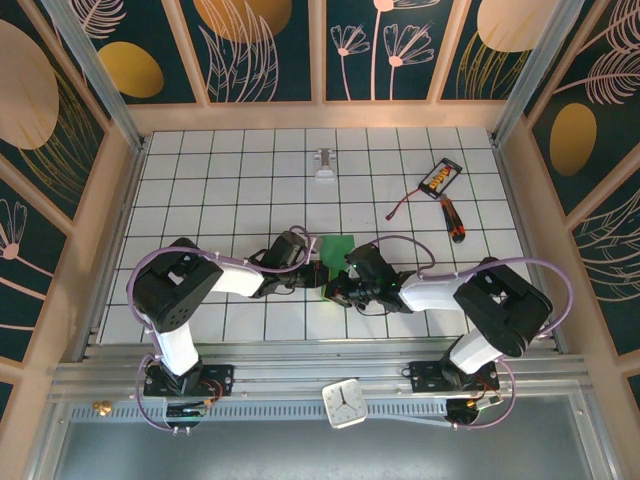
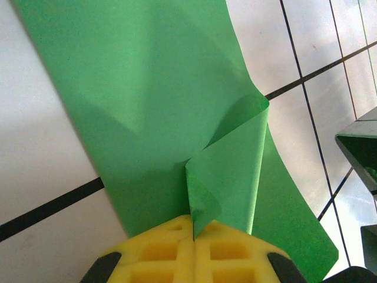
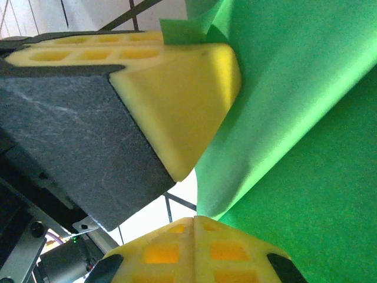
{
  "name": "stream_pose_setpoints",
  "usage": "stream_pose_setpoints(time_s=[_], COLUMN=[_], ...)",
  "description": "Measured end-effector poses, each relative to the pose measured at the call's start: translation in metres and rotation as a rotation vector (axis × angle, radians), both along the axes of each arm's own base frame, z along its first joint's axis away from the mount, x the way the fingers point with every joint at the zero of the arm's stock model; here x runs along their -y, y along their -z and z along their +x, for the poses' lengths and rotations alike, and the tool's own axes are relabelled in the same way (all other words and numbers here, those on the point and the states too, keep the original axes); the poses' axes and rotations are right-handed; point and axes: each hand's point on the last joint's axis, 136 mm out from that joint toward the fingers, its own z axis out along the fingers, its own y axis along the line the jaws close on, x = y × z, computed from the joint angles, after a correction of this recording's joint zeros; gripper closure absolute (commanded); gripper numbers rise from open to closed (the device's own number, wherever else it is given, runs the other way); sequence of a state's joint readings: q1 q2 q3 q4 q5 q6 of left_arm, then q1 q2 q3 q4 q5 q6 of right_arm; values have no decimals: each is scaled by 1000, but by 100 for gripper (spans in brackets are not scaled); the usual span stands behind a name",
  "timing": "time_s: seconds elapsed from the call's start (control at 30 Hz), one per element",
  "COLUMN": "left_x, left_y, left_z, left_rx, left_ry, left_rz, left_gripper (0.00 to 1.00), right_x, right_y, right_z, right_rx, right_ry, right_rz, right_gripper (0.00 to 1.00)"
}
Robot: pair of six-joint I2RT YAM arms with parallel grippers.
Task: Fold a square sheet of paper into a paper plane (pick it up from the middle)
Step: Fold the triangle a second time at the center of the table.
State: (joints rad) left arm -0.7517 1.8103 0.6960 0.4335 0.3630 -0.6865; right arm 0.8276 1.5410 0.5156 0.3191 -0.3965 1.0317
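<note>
The square sheet of paper (image 1: pixel 340 247) is bright green and lies partly lifted at the middle of the grid table, one flap curled over itself (image 2: pixel 235 159). My left gripper (image 2: pixel 193 227) is shut, and a folded corner of the sheet runs into the seam between its yellow pads. Right beside it, my right gripper (image 3: pixel 195 219) is shut too, with a pale fold of the sheet (image 3: pixel 247 159) coming down to its seam. The left gripper's yellow pad (image 3: pixel 177 88) crosses the right wrist view, touching the paper. From above, the left gripper (image 1: pixel 322 272) and the right gripper (image 1: pixel 341 288) meet at the sheet's near edge.
A red-handled screwdriver (image 1: pixel 452 218) and a small wired device (image 1: pixel 440 177) lie at the back right. A metal clip (image 1: pixel 323 165) sits at the back centre. A white clock (image 1: pixel 345 403) rests on the near rail. Wooden walls (image 1: pixel 120 190) fence the table.
</note>
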Motion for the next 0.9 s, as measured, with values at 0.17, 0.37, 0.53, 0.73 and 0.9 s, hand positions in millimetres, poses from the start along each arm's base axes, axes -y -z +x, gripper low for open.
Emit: stream_pose_setpoints(time_s=[0.17, 0.37, 0.53, 0.73, 0.9], left_x=[0, 0, 0, 0, 0], left_y=[0, 0, 0, 0, 0], left_z=[0, 0, 0, 0, 0], left_rx=[0, -1, 0, 0, 0], left_ry=[0, 0, 1, 1, 1], left_rz=[0, 0, 0, 0, 0], left_gripper=[100, 100, 100, 100, 100], right_x=[-2, -3, -6, -5, -5], right_y=[-1, -2, -1, 7, 8], right_z=[0, 1, 4, 2, 1], right_rx=[0, 5, 3, -16, -18], right_ry=[-5, -5, -7, -11, -10], right_rz=[5, 10, 10, -5, -7], right_gripper=[100, 100, 100, 100, 100])
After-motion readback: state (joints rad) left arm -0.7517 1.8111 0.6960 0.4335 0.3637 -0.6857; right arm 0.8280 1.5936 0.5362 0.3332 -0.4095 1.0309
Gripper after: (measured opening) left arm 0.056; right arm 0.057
